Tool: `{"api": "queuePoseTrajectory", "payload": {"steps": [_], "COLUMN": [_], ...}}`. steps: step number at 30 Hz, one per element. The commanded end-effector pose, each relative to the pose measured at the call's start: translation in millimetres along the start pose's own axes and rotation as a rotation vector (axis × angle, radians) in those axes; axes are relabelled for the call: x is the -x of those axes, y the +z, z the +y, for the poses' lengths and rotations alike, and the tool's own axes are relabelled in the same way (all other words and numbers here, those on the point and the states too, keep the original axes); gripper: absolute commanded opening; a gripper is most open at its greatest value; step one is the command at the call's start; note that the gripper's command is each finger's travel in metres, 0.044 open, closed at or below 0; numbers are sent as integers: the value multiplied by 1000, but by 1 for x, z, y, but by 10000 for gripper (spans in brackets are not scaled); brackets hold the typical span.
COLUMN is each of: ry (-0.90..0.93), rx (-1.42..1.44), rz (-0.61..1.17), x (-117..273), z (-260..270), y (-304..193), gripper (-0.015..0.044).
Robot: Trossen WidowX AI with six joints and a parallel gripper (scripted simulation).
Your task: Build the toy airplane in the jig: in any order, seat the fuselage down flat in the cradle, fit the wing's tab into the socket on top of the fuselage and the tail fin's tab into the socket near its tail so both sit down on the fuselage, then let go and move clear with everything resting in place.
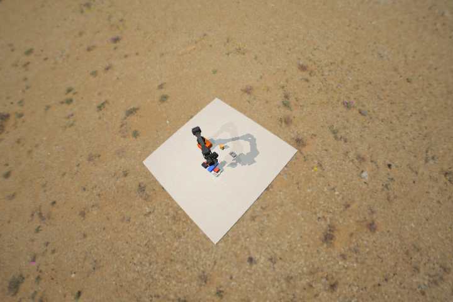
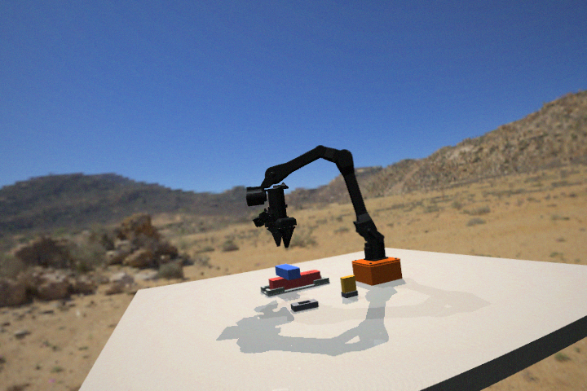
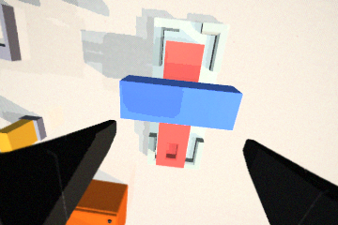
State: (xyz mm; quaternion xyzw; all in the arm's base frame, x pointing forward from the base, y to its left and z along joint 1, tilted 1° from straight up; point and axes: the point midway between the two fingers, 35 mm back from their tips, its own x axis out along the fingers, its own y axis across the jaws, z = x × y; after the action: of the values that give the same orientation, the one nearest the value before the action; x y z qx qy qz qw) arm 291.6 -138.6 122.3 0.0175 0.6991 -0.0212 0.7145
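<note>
Hovering open, the gripper (image 1: pixel 211 160) (image 2: pixel 282 246) (image 3: pixel 180 135) hangs above the blue wing (image 1: pixel 212 167) (image 2: pixel 287 271) (image 3: pixel 178 104).

One bench (image 1: pixel 216 213) (image 2: pixel 142 345) (image 3: pixel 280 56) has four corners in the top view. Within its edges there are one arm (image 1: pixel 201 140) (image 2: pixel 355 193), one gripper (image 1: pixel 211 162) (image 2: pixel 282 246) (image 3: pixel 180 135) with two fingers (image 2: pixel 276 235), and one orange base (image 1: pixel 208 145) (image 2: pixel 377 274) (image 3: pixel 103 196), nearest the upper-left edge. Also inside the edges are one cradle (image 1: pixel 218 174) (image 2: pixel 273 291) (image 3: pixel 222 37), one red fuselage (image 1: pixel 216 170) (image 2: pixel 310 277) (image 3: pixel 183 58), one blue wing (image 1: pixel 211 168) (image 2: pixel 287 271) (image 3: pixel 176 104) and one yellow tail fin (image 1: pixel 221 146) (image 2: pixel 347 283) (image 3: pixel 17 135). Grey holders number two: one under the fin (image 2: pixel 350 290) (image 3: pixel 40 127), one alone (image 1: pixel 233 154) (image 2: pixel 298 308) (image 3: pixel 12 33).
</note>
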Motion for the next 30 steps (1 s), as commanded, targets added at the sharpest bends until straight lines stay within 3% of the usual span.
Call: {"api": "queuePoseTrajectory", "payload": {"steps": [1, 9, 19, 26, 30], "ry": [-2, 8, 20, 22, 22], "rx": [22, 22, 22, 22, 22], "rz": [3, 3, 10, 13, 13], "x": [0, 3, -1, -6, -51], "z": [2, 115, 227, 245, 246], "y": [0, -14, -88, -112, -112], "gripper": [440, 440, 440, 440, 440]}}
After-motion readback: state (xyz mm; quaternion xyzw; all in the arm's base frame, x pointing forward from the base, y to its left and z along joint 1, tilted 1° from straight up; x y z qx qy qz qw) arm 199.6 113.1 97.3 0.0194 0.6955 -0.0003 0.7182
